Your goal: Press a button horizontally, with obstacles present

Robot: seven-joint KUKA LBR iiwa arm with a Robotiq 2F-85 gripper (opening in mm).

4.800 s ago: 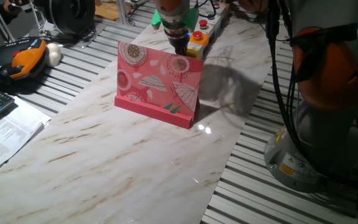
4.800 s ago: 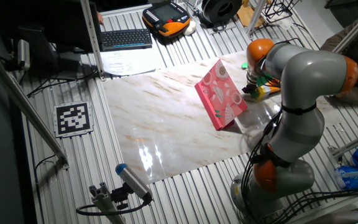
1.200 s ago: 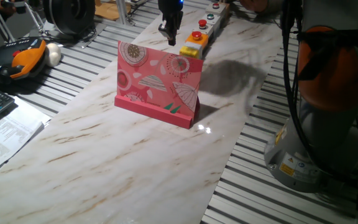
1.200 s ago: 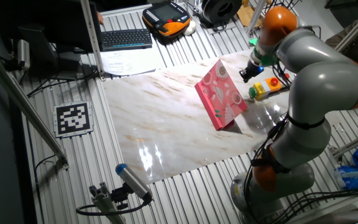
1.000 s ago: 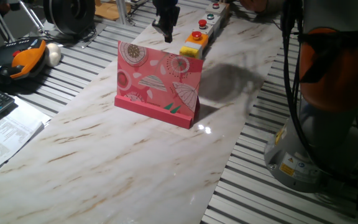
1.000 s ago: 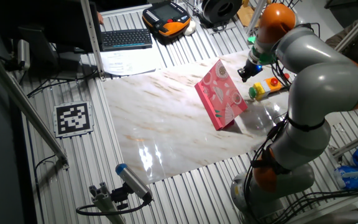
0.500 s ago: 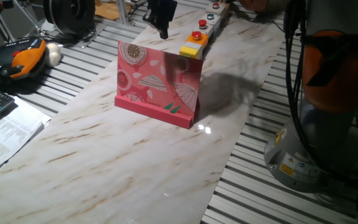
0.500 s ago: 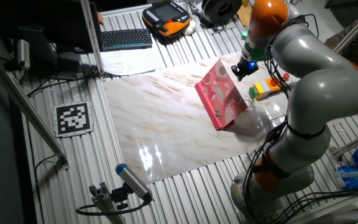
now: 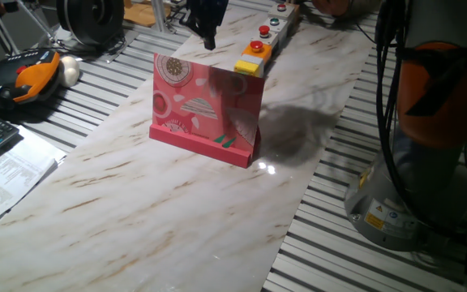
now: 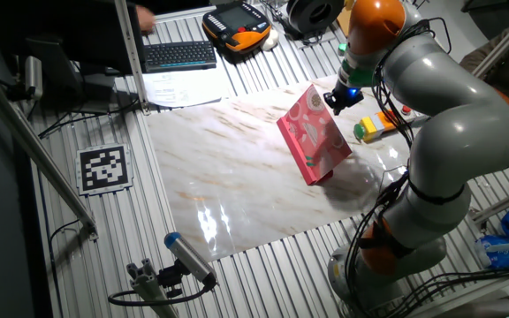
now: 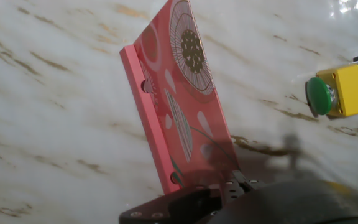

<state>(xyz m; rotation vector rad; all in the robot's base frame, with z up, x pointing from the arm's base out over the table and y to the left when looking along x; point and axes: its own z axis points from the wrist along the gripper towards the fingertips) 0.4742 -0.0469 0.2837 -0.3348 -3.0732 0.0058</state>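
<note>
The button's yellow housing (image 9: 248, 66) stands just behind the right end of the obstacle, an upright pink printed board (image 9: 207, 105). A red cap shows on the orange box behind that housing. In the hand view the housing (image 11: 353, 90) lies to the right of the board (image 11: 182, 99), and its round button (image 11: 319, 96) looks green and faces the board. My gripper (image 9: 208, 39) hangs behind and above the board's top edge, left of the button. From the other side, the gripper (image 10: 336, 100) is beside the board's top (image 10: 315, 132). Only dark hand parts (image 11: 229, 196) show; the fingertips are in view.
A grey strip (image 9: 280, 23) with small red and green buttons runs behind the yellow housing. The arm's base (image 9: 416, 162) stands off the table's right edge. A keyboard (image 10: 179, 55), papers (image 9: 6, 174) and an orange pendant (image 9: 31, 77) lie left of the marble top.
Over the last second the gripper has moved left along the back of the board, away from the yellow housing. The board and the button have stayed put.
</note>
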